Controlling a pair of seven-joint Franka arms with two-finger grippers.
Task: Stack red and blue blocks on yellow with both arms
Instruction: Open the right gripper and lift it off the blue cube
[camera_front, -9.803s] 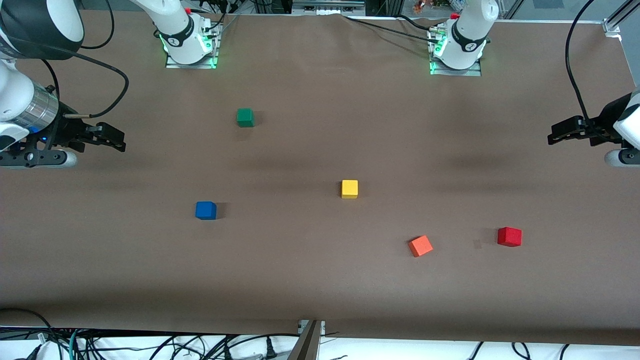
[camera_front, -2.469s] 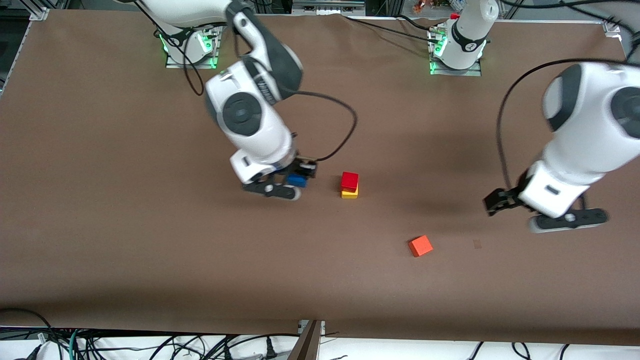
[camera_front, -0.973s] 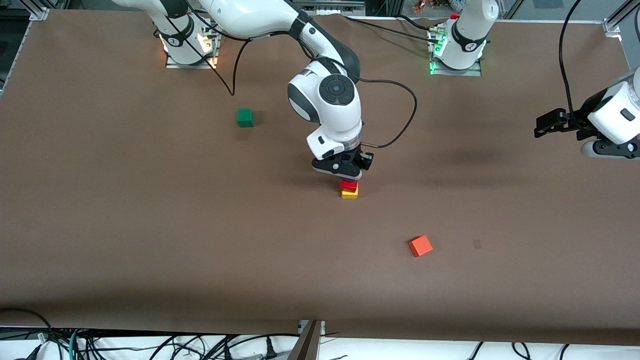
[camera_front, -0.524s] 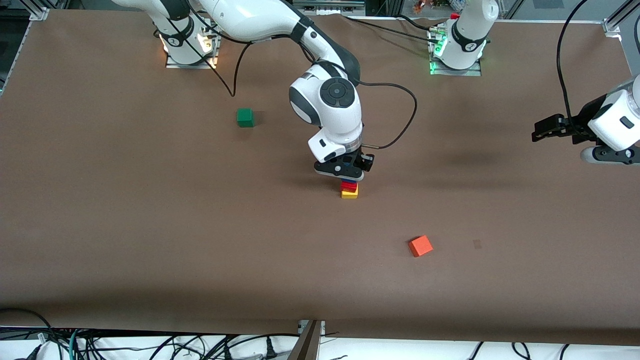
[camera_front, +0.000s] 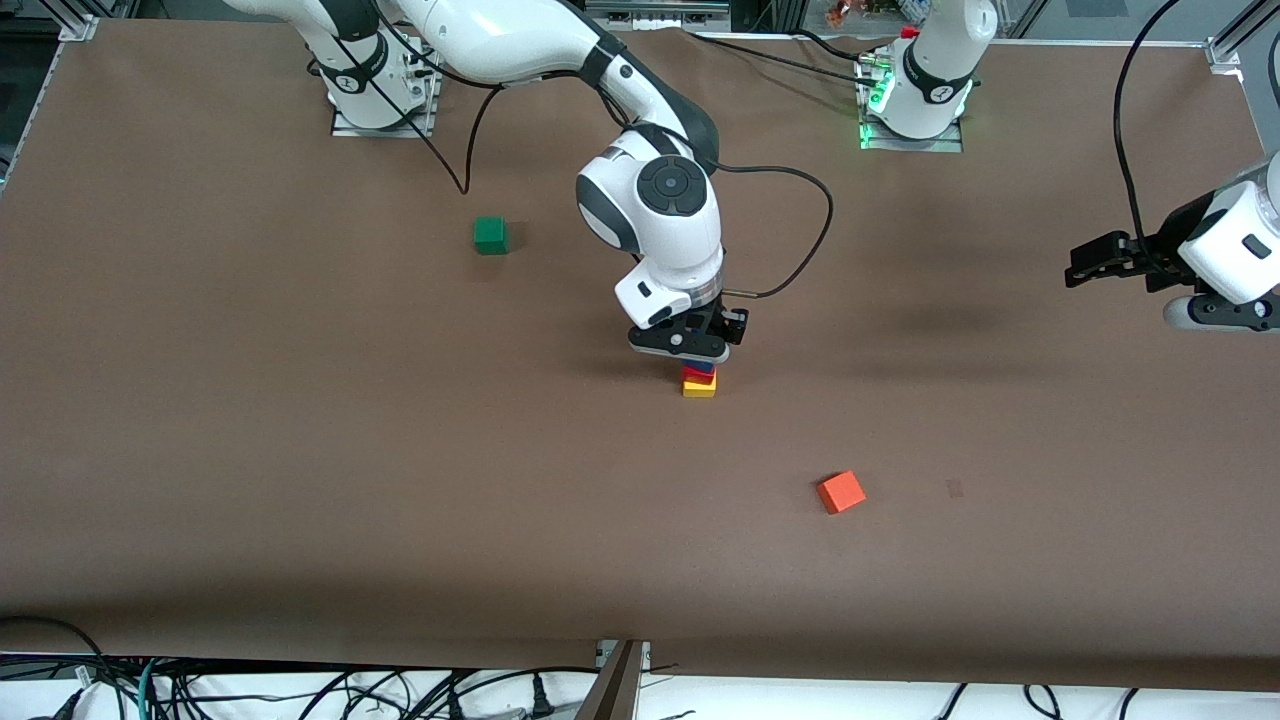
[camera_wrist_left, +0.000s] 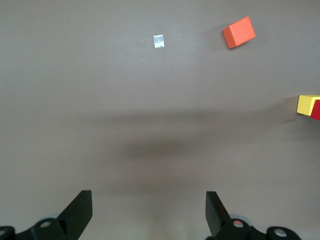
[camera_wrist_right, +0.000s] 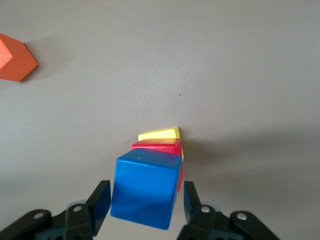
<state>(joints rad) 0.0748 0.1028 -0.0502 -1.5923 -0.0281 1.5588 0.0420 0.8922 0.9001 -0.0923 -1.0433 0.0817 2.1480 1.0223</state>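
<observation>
In the front view the right gripper (camera_front: 690, 352) sits directly over the stack near the middle of the surface (camera_front: 300, 450), where the red block (camera_front: 699, 374) rests on the yellow block (camera_front: 699, 386); only a sliver of the blue block (camera_front: 704, 367) shows under the fingers, right above the red one. The left gripper (camera_front: 1100, 262) waits over the left arm's end of the surface, well apart from the stack. The orange block (camera_front: 841, 491) lies nearer the camera, the green block (camera_front: 490, 235) farther from it. In the left wrist view the 2 fingers (camera_wrist_left: 80, 212) are spread wide with nothing between them. In the right wrist view the blue block (camera_wrist_right: 146, 187) fills the gap between the 2 fingers (camera_wrist_right: 100, 200), which flank its sides; whether they press it I cannot tell. It lines up above the red block (camera_wrist_right: 157, 146) and yellow block (camera_wrist_right: 160, 134), so the next move is probably a straight lift away.
</observation>
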